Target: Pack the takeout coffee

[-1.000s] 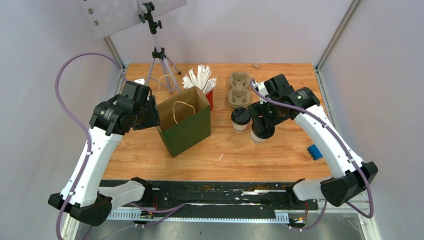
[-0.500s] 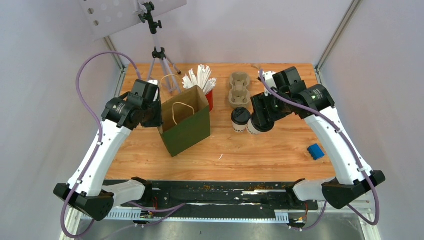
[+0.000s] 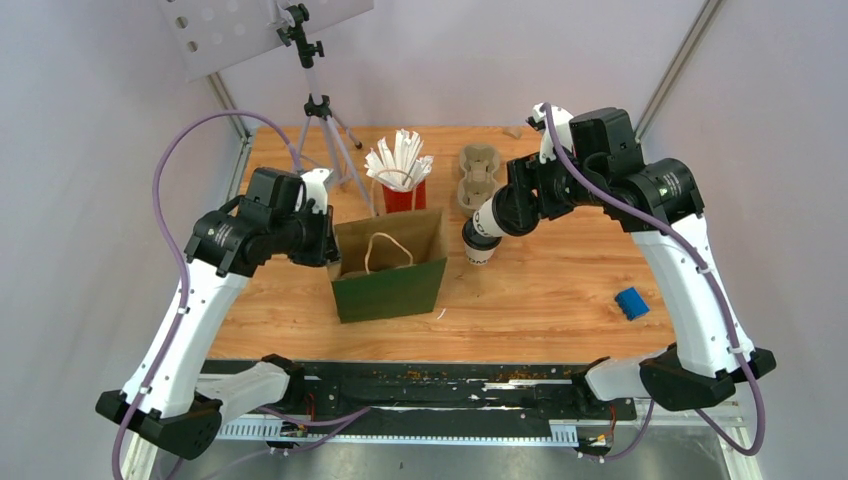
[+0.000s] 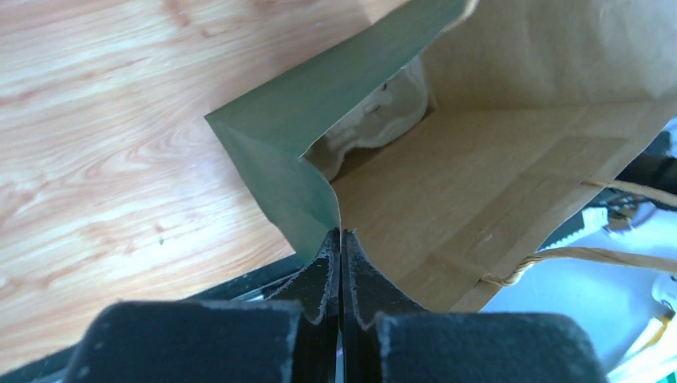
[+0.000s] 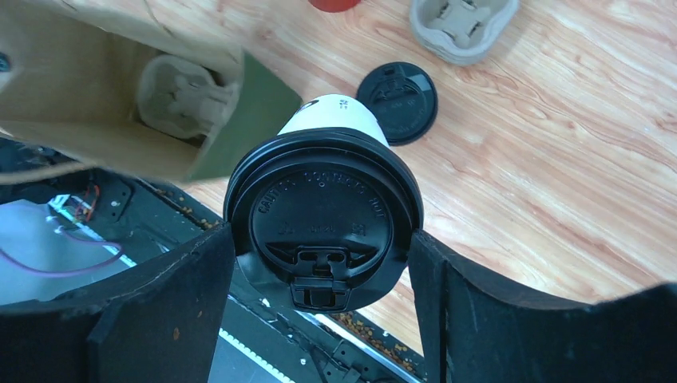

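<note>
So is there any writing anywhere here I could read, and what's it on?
"CAUTION CONTENTS HOT", as far as I can make out: raised letters on the black lid of the coffee cup in the right gripper.
Smaller raised line beneath it: too blurred to read.
Dark print on that cup's white side: too small to read.
Lid of the second cup: lettering not legible.
On the green paper bag: no text seen.

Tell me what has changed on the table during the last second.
The right gripper lifted one coffee cup off the table and tilted it. The left gripper closed on the bag's rim and turned the bag square to the near edge. The other coffee cup, the pulp tray and the red cup of straws stayed put.
</note>
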`<action>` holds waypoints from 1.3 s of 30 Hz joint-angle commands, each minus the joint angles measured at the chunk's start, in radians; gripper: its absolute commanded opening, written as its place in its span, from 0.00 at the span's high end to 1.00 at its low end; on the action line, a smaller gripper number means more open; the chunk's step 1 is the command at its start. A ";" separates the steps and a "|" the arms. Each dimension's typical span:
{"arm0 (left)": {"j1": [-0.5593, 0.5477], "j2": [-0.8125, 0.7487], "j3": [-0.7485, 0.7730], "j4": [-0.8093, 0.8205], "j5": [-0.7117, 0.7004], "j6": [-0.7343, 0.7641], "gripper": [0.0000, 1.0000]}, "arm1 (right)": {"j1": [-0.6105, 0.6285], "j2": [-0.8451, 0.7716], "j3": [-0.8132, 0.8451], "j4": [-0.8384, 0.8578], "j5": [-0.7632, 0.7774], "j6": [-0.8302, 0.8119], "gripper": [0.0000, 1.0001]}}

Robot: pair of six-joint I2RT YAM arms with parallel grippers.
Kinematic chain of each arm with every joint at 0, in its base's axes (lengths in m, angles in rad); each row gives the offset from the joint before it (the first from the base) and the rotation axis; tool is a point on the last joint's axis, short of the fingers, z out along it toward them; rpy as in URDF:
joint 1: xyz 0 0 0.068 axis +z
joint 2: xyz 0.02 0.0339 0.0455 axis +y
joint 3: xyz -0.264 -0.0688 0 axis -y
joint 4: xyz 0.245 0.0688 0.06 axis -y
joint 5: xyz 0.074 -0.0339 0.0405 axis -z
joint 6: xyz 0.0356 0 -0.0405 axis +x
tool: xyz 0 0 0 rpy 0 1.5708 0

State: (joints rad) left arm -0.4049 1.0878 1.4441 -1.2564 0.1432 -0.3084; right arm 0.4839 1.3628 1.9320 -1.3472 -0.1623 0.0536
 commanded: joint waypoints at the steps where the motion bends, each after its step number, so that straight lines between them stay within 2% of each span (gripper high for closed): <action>1: 0.003 -0.038 -0.034 0.091 0.217 0.077 1.00 | 0.013 0.009 0.061 0.048 -0.085 0.025 0.27; 7: 0.003 -0.025 -0.059 0.176 0.294 0.077 1.00 | 0.060 0.037 0.180 0.029 -0.071 0.054 0.28; 11: 0.003 0.006 -0.059 0.198 0.267 0.077 0.98 | 0.116 0.046 0.213 0.014 -0.081 0.072 0.28; 16: 0.003 0.021 -0.076 0.241 0.216 -0.021 0.95 | 0.175 0.021 0.201 -0.001 -0.039 0.087 0.28; 20: 0.003 0.031 -0.093 0.251 0.195 -0.102 0.92 | 0.183 0.018 0.235 -0.017 -0.018 0.087 0.29; 28: 0.002 0.062 -0.066 0.199 0.152 -0.100 0.85 | 0.193 0.008 0.270 -0.017 0.004 0.087 0.29; 34: 0.003 0.056 -0.050 0.205 0.130 -0.120 0.72 | 0.204 -0.023 0.232 0.006 0.001 0.104 0.29; 39: 0.003 0.064 -0.010 0.181 0.105 -0.117 0.52 | 0.233 -0.058 0.168 0.057 -0.015 0.135 0.29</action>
State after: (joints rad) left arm -0.4049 1.1526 1.3678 -1.0668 0.2729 -0.4179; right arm 0.6907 1.3430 2.1258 -1.3624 -0.1761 0.1383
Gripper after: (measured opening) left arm 0.420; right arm 0.753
